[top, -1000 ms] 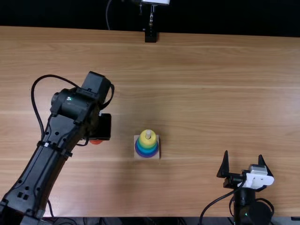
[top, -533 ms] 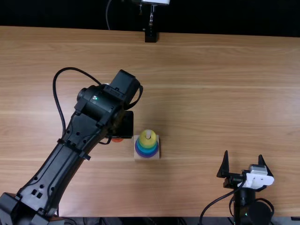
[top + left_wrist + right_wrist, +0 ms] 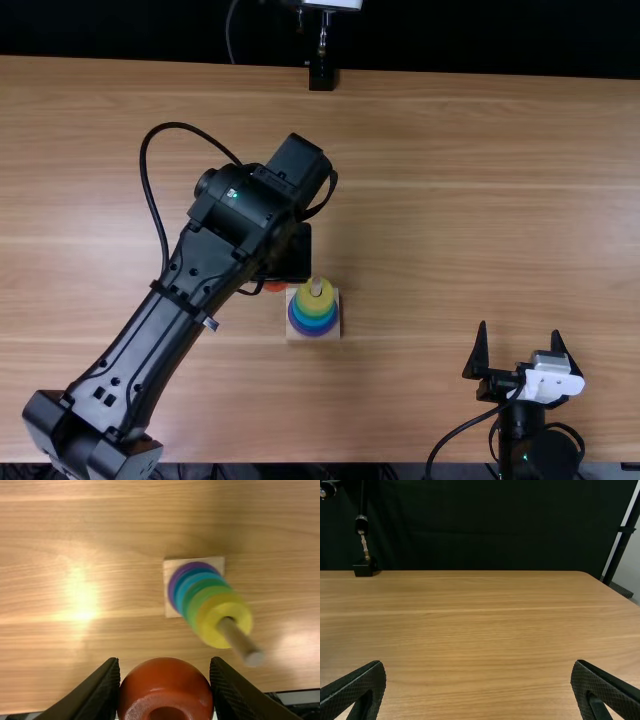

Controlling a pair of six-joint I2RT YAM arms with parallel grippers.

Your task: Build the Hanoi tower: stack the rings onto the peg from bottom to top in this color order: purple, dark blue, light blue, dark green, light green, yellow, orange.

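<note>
On its pale square base, the peg carries a stack with the yellow ring uppermost; light green, dark green, light blue, dark blue and purple lie beneath. The peg's bare end sticks out above the yellow ring. My left gripper hangs just up-left of the stack in the top view, partly hidden by its arm. In its wrist view, the left gripper is shut on the orange ring, apart from the peg. At the lower right, my right gripper is open; its wrist view shows the gripper holding nothing.
A black stand is at the table's far edge, also seen as a small black foot in the right wrist view. A cable loops beside the left arm. Dark cloth hangs behind the table.
The left arm has swung rightward in the top view, bringing its gripper and the orange ring closer to the stack. The right arm and the stack have stayed put.
</note>
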